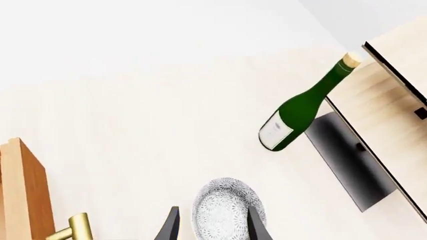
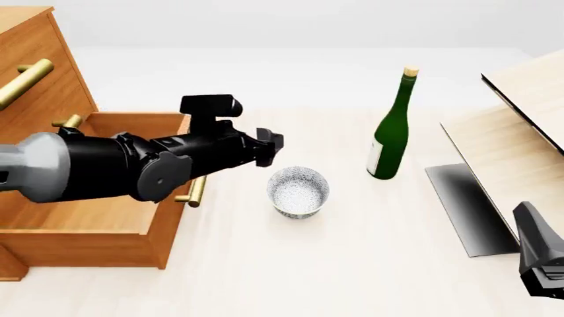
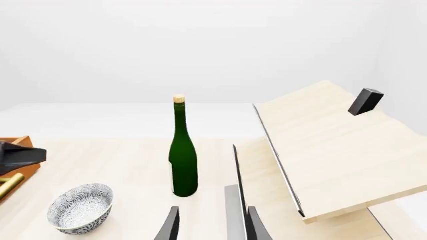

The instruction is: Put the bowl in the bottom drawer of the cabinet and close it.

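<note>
The speckled bowl [image 2: 298,191] sits upright on the table [image 2: 352,264] at centre frame in the front view, nothing visible inside, just right of the cabinet [image 2: 35,79] whose bottom drawer [image 2: 105,228] stands pulled open. The left gripper [image 2: 275,146], fingers parted, hovers above the bowl's rim. A corked green wine bottle [image 2: 391,129] stands to the right. The right gripper [image 3: 212,225] waits with fingers apart at lower right.

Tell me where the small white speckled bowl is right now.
In the front view the small white speckled bowl stands upright mid-table, between the open orange-brown bottom drawer and the green wine bottle.
</note>
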You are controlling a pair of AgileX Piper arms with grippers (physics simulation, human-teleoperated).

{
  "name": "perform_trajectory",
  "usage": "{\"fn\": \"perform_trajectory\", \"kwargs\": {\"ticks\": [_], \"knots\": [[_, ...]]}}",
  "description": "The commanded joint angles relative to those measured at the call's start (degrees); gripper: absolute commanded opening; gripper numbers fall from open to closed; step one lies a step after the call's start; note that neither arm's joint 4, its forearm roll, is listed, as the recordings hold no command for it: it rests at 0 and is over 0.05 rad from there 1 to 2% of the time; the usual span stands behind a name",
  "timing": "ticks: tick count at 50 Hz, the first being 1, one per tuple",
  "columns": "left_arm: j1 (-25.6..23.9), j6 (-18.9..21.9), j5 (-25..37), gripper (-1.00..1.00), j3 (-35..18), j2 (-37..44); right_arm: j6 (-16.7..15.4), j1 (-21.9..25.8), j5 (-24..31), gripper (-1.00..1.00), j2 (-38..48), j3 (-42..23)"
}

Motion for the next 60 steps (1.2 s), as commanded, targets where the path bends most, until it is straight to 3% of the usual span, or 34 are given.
{"fn": "perform_trajectory", "kwargs": {"ticks": [1,35,60], "knots": [[0.13,-2.29,-0.74,1.0,-0.96,3.29,-0.03,0.02,0.03,1.0,-0.02,-0.02],[-0.4,-7.21,-1.72,1.0,-4.59,13.34,-0.01,0.02,0.03,1.0,0.0,-0.02],[-0.61,-8.67,-1.55,1.0,-6.11,17.77,-0.02,0.02,0.03,1.0,-0.01,-0.02]]}}
